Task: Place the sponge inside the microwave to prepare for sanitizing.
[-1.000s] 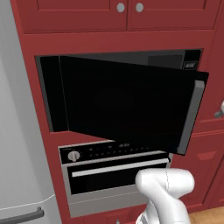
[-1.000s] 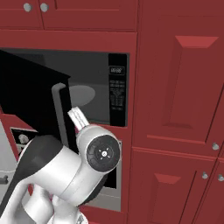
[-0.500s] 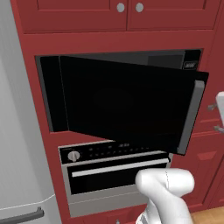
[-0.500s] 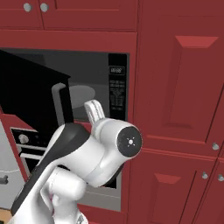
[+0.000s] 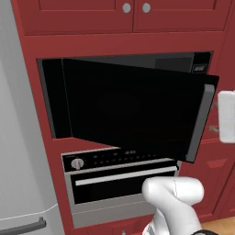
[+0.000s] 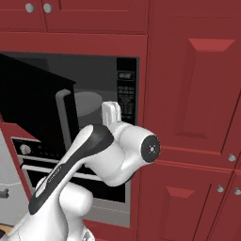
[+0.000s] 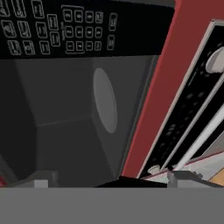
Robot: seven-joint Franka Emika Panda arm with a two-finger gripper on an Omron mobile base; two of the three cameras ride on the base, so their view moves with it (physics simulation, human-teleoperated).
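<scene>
Microwave (image 5: 137,110) door ajar; hand view adds turntable (image 7: 105,106); pincer (image 7: 107,179) released, empty.

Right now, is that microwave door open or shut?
Open. The microwave's dark door stands swung out from the cabinet, and the grey interior with its round turntable plate is exposed.

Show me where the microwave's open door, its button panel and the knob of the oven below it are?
microwave door (image 5: 133,108), left base view, middle of the dark glass.
button panel (image 6: 125,96), right base view, keypad beside the cavity.
oven knob (image 5: 77,163), left base view, the round silver dial's face.
</scene>
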